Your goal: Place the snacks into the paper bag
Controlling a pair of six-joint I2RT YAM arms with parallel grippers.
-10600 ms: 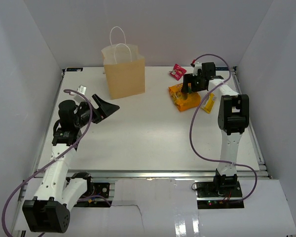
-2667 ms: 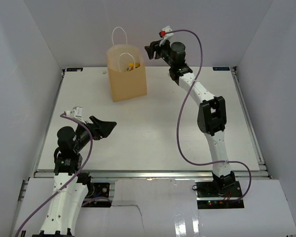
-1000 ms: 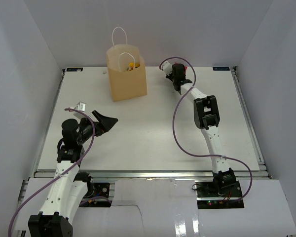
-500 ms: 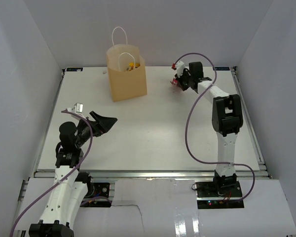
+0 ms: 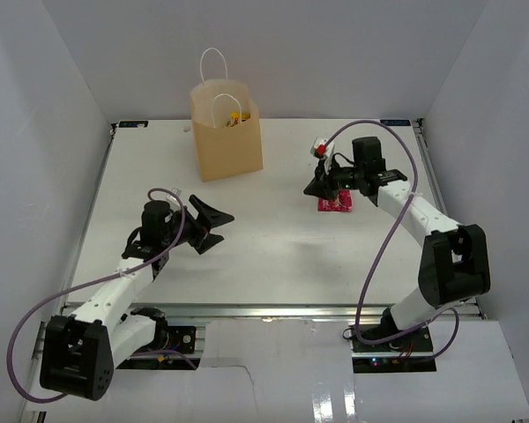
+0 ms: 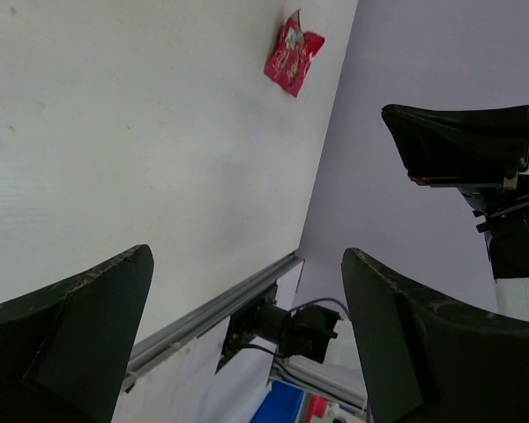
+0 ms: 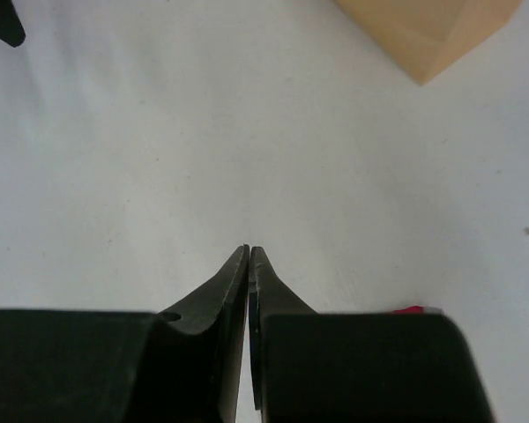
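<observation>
The paper bag (image 5: 227, 137) stands upright at the back left with its white handles up, and yellow snacks (image 5: 235, 117) show inside its mouth. A pink-red packet (image 5: 335, 204) lies flat on the table right of centre; it also shows in the left wrist view (image 6: 293, 60). My right gripper (image 5: 314, 188) hangs just over the packet's left side, shut, with nothing showing between its tips (image 7: 249, 252). A red sliver of the packet (image 7: 410, 309) peeks past its right finger. My left gripper (image 5: 225, 229) hovers left of centre, open and empty (image 6: 247, 335).
White walls close in the table on three sides. A metal rail (image 5: 264, 308) runs along the near edge. In the right wrist view the bag's lower corner (image 7: 423, 35) shows at the top. Purple cables loop off both arms.
My right arm has swung from the back edge toward the near right, and closed, and the pink-red packet now lies nearer. My left arm has moved right toward the centre, still open.
</observation>
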